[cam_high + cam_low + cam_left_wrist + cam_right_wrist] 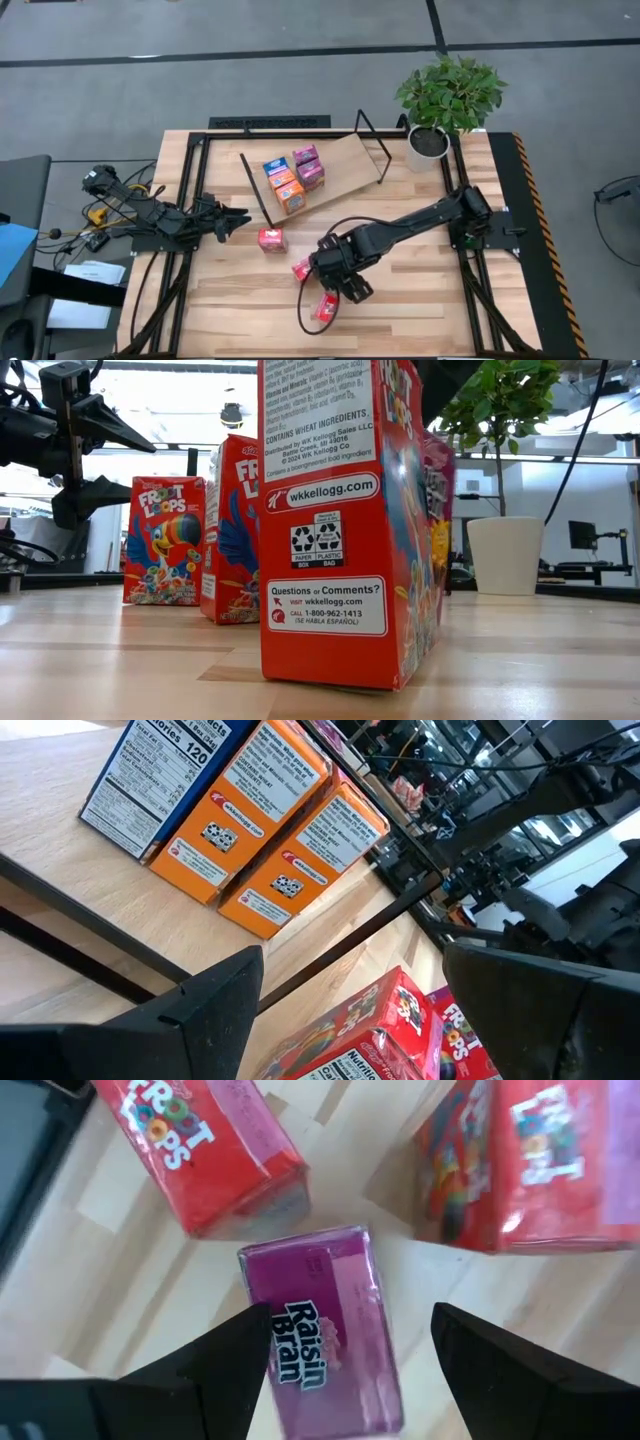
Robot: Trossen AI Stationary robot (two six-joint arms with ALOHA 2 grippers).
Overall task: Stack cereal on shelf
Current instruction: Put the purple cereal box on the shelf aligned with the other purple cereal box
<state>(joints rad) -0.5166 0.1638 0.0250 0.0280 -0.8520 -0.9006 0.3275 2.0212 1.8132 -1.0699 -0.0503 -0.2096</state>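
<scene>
Five boxes [293, 178] sit on the shelf [345, 160] — three or more wait on the bench [420, 290]; right pincer [350, 1342] hovers wide over a Raisin Bran box [320, 1330], left pincer [236, 218] wide, empty.

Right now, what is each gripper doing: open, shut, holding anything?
Left gripper: open, empty, beside the shelf.
Right gripper: open, straddling the purple Raisin Bran box, not closed on it.

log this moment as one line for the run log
left gripper: open, beside shelf | right gripper: open above Raisin Bran box | shelf: five boxes | table: three Froot Loops boxes
</scene>
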